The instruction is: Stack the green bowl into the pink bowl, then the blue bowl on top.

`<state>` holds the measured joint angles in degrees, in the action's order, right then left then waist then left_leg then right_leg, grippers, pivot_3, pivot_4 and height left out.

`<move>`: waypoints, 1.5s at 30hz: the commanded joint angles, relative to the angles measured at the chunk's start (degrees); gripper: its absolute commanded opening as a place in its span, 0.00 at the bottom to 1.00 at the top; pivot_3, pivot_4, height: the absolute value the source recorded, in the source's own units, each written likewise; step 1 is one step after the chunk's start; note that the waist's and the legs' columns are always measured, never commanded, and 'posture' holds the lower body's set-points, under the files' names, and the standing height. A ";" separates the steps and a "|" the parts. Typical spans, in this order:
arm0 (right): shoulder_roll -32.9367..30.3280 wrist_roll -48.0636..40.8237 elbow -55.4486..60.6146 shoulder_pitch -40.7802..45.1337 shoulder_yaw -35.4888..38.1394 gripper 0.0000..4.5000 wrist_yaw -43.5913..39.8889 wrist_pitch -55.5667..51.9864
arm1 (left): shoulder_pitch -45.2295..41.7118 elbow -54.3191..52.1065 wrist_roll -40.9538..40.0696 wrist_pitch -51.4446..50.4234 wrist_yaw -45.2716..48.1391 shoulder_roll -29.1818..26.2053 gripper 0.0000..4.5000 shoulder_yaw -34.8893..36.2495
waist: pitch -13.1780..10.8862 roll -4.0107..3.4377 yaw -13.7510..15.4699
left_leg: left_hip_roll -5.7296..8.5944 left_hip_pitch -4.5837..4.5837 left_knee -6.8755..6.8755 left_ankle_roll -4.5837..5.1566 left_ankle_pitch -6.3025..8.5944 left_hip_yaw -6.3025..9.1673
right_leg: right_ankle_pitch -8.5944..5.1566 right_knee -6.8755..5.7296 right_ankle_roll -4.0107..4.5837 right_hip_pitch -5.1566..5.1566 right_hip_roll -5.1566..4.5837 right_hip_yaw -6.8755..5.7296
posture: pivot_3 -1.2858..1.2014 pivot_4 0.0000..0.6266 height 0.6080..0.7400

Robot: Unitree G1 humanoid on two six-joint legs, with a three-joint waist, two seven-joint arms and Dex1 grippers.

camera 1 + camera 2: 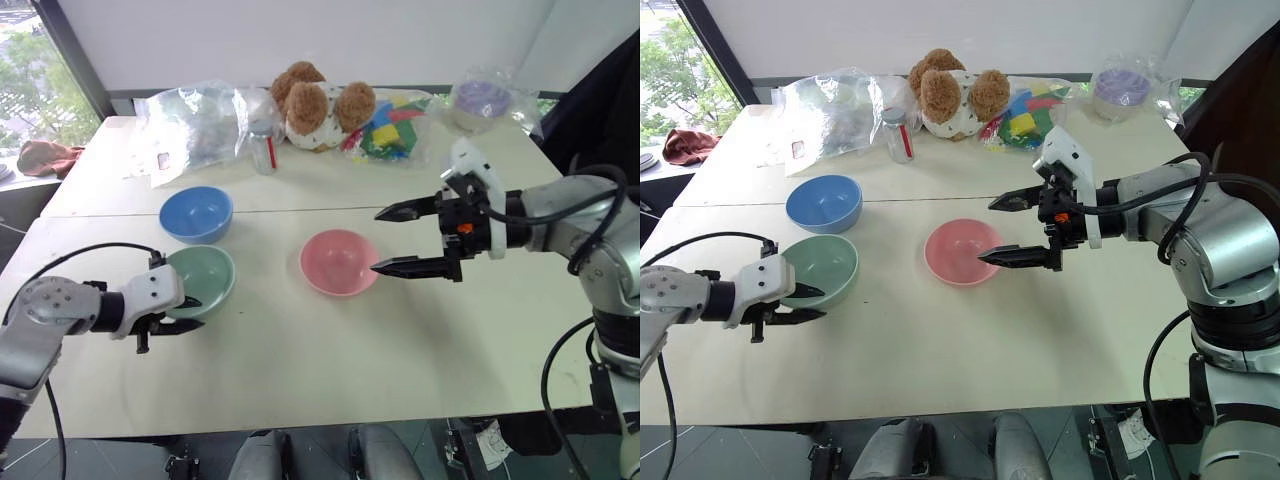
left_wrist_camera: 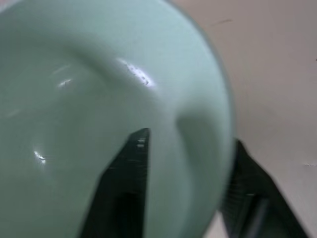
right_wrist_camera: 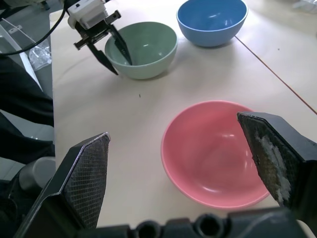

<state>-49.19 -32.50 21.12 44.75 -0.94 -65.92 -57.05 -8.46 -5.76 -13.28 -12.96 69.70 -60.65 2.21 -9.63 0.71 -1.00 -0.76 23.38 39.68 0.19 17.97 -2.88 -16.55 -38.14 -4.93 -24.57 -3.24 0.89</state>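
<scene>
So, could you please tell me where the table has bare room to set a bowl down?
The table's near strip, in front of the green bowl and pink bowl, is bare, as is the patch between those two. The far edge is crowded: plastic bags, a bottle, a stuffed toy.

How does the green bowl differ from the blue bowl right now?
The green bowl is pale mint; the blue bowl is sky blue. The green bowl has the left gripper closing on its rim, one finger inside and one outside; the blue bowl stands free, with nothing touching it. The green bowl sits nearer the robot, the blue bowl just behind it. Both are upright, empty, and look alike in size and shape.
</scene>
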 commanded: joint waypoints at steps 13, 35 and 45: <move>-7.41 -2.82 3.21 -5.92 7.27 1.00 3.81 1.29 | -34.59 4.20 -5.87 -2.41 16.67 11.28 0.01 -12.51 | 0.02 0.01 0.60 | 0.10 0.07 0.34 0.18 0.08 -0.02 | 0.01 -0.02 -0.03 0.15 0.07 -0.06 | 0.52 0.24 1.00; -11.55 -12.18 15.86 -24.36 23.56 1.00 15.91 -7.10 | -57.92 44.04 9.71 30.29 22.52 37.08 0.81 -27.49 | -0.01 0.05 0.43 | 0.00 0.07 0.40 0.21 0.10 -0.01 | 0.01 -0.02 -0.05 0.13 0.48 0.14 | 0.52 0.24 1.00; -8.77 -11.55 12.48 -17.73 14.77 1.00 17.09 -1.93 | -57.11 36.33 2.13 9.53 11.66 24.93 0.99 -9.16 | 0.02 -0.01 -0.40 | -0.10 -0.03 0.34 0.22 0.11 0.02 | 0.01 -0.08 -0.05 0.09 0.56 0.22 | 0.52 0.24 1.00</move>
<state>-58.80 -44.03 33.57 24.94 14.89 -49.45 -60.83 -67.54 33.04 -10.58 -0.72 83.44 -33.57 -9.85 -9.61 0.70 -1.41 -0.88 23.34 40.00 0.41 18.08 -2.81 -16.53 -38.23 -4.98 -24.48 -2.66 1.13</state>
